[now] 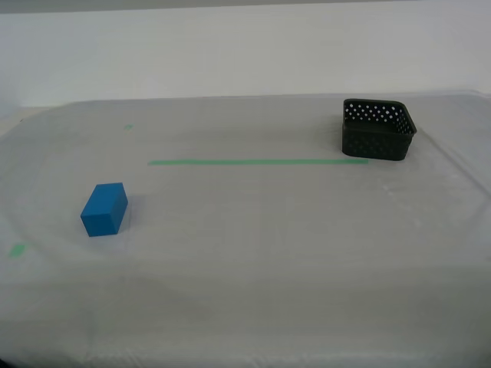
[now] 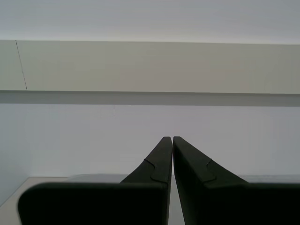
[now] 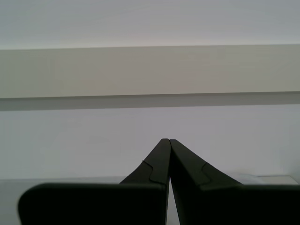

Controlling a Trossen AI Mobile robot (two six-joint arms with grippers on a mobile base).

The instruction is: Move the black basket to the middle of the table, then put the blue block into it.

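Both my first gripper (image 3: 168,140) and second gripper (image 2: 169,138) were pressed together, facing the wall. The black basket (image 1: 377,130) sat far from the blue block (image 1: 104,208) on the bench (image 1: 268,253); I judged a rim grasp best.

A matt, perforated black basket (image 1: 377,129), a smooth blue block (image 1: 104,208) and whitish translucent sheeting on the table (image 1: 268,245) are seen.
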